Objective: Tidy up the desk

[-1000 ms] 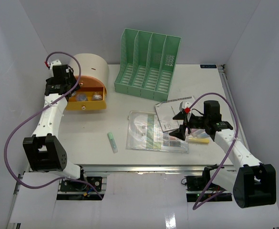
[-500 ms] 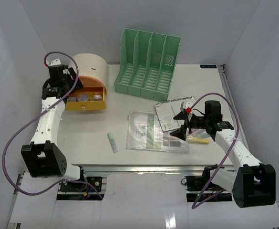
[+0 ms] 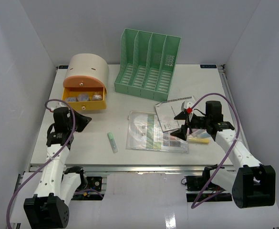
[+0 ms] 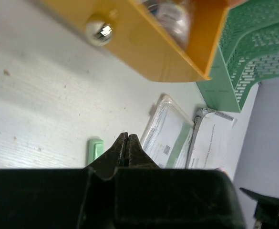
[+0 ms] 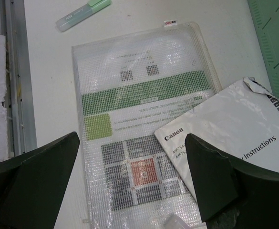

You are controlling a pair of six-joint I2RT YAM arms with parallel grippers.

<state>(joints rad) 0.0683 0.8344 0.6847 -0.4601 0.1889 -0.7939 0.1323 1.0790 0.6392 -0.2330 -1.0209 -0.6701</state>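
Forward over the desk [image 3: 144, 164], left fingers [image 4: 122, 149] pinched together, right fingers [image 5: 39, 176] splayed.

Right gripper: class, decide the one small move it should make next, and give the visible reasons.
Probably lower the right gripper onto the Canon booklet and close. Its jaws stand wide open above it, the booklet lies partly on the mesh pouch, and the slots of the green file rack look empty.
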